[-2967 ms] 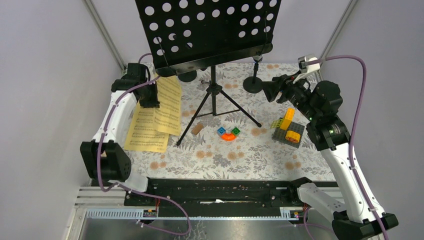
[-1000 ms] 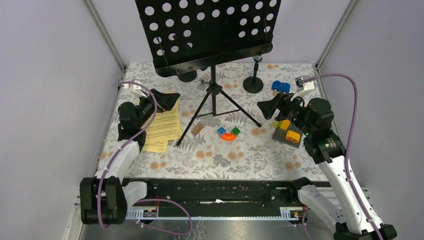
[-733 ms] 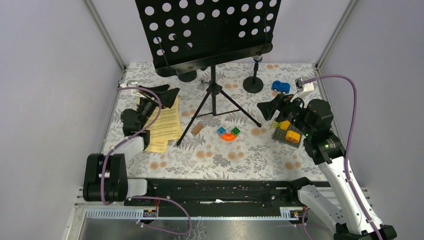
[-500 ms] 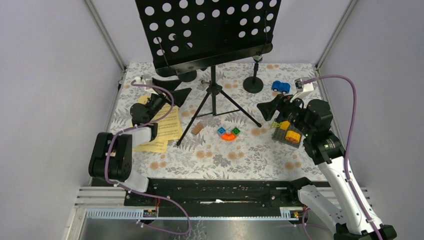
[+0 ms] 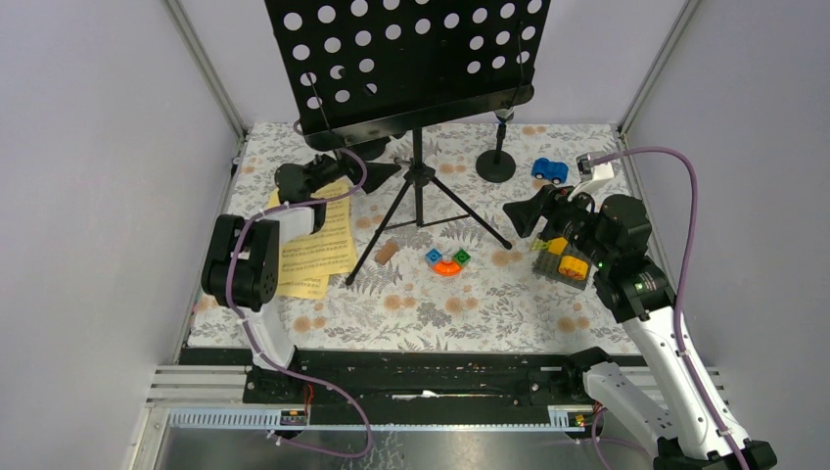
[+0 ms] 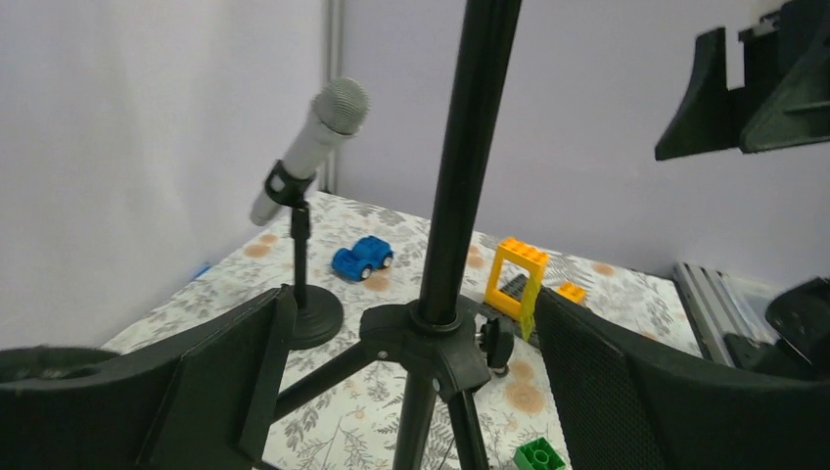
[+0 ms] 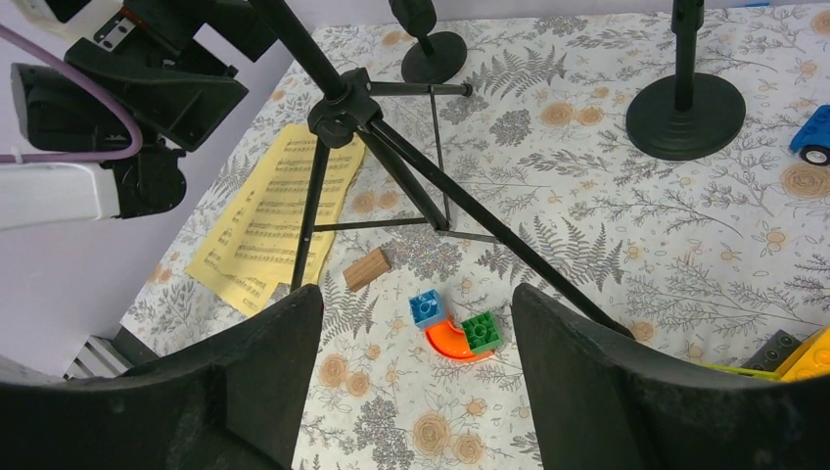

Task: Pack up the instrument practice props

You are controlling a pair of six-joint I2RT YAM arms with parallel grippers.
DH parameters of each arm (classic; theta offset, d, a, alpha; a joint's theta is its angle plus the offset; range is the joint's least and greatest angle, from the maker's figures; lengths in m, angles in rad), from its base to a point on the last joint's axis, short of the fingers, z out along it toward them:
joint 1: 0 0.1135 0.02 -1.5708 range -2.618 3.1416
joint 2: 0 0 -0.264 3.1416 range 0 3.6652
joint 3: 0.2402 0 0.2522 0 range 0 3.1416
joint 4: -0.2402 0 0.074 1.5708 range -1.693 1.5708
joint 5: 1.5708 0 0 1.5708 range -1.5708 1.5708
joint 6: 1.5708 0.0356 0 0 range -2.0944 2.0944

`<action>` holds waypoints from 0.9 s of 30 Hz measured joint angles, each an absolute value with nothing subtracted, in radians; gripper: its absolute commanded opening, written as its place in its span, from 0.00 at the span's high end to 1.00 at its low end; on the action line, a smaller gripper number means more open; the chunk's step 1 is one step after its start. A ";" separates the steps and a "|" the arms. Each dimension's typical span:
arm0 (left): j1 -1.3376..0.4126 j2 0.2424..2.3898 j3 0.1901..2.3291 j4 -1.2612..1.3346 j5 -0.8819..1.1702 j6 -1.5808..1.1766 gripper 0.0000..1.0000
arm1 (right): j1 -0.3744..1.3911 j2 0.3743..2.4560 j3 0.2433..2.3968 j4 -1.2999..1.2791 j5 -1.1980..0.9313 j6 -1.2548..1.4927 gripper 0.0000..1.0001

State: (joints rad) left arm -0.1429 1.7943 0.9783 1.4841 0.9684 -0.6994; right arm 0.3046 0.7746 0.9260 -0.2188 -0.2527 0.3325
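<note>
The black perforated music rack [image 5: 411, 59] stands at the back on its tripod [image 5: 419, 174]. My left gripper [image 5: 382, 164] is open and high, just left of the tripod hub [image 6: 431, 338], which shows between its fingers [image 6: 235, 382] without touching them. Yellow sheet-music pages [image 5: 313, 245] lie flat on the left. A silver microphone [image 6: 313, 147] sits tilted in a round-based holder [image 6: 313, 318]. A second holder [image 7: 436, 59] stands behind the tripod with a dark shaft in it. My right gripper [image 5: 517, 217] hangs open and empty to the right of the orange curved block [image 7: 455, 338].
A blue toy car [image 5: 550, 169] sits at the back right. Building bricks [image 5: 566, 257] are stacked under my right wrist. A small wooden block [image 5: 386, 252] lies by a tripod leg. The floral cloth [image 5: 489, 304] is walled in on three sides.
My left arm has swung off the sheet music and rightward to the tripod hub, now open. The pages stay on the cloth. The right arm has held still for the last second.
</note>
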 measured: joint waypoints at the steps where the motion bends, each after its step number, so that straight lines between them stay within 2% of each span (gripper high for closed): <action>1: -0.152 1.817 1.008 1.484 0.992 -0.707 0.04 | 0.305 0.774 0.926 -0.221 -0.253 0.331 0.22; 4: -0.177 1.864 1.071 1.487 1.048 -0.728 0.05 | 0.305 0.770 0.925 -0.228 -0.252 0.327 0.22; 9: -0.212 1.919 1.172 1.492 1.105 -0.764 0.13 | 0.305 0.765 0.924 -0.244 -0.251 0.319 0.22; 14: -0.230 1.979 1.264 1.498 1.136 -0.799 0.27 | 0.305 0.752 0.920 -0.259 -0.244 0.318 0.23; 19: -0.244 2.037 1.340 1.479 1.156 -0.814 0.34 | 0.305 0.723 0.909 -0.261 -0.218 0.318 0.23; 24: -0.258 2.038 1.344 1.334 1.166 -0.725 0.40 | 0.305 0.709 0.891 -0.261 -0.204 0.319 0.24; 27: -0.271 2.017 1.340 1.169 1.157 -0.606 0.50 | 0.305 0.710 0.881 -0.262 -0.201 0.322 0.23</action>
